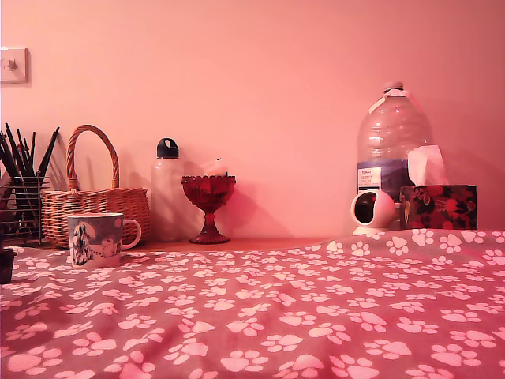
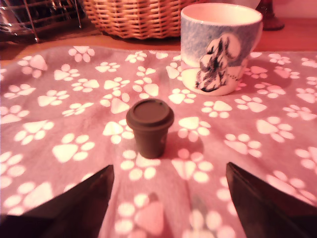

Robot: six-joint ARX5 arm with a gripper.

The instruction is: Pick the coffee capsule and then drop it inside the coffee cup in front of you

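Note:
The coffee capsule (image 2: pixel 150 126) is a tiny dark brown tapered pod with a round rim. It stands upright on the paw-print cloth in the wrist view, just ahead of my gripper (image 2: pixel 171 198). The gripper is open, with its two dark fingertips (image 2: pixel 79 203) spread wide on either side and nothing between them. The coffee cup (image 2: pixel 220 47), a short mug with a grey-blue wolf picture, stands upright beyond the capsule. In the exterior view the coffee cup (image 1: pixel 96 238) is at the far left, and the capsule shows only partly, cut off at the left edge.
Behind the mug stand a wicker basket (image 1: pixel 93 201), a wire pencil holder (image 1: pixel 22 205), a white bottle (image 1: pixel 166 189) and a dark red goblet (image 1: pixel 208 207). A large water jug (image 1: pixel 392 142), a small round camera (image 1: pixel 371 212) and a tissue box (image 1: pixel 438 205) are at the exterior view's right.

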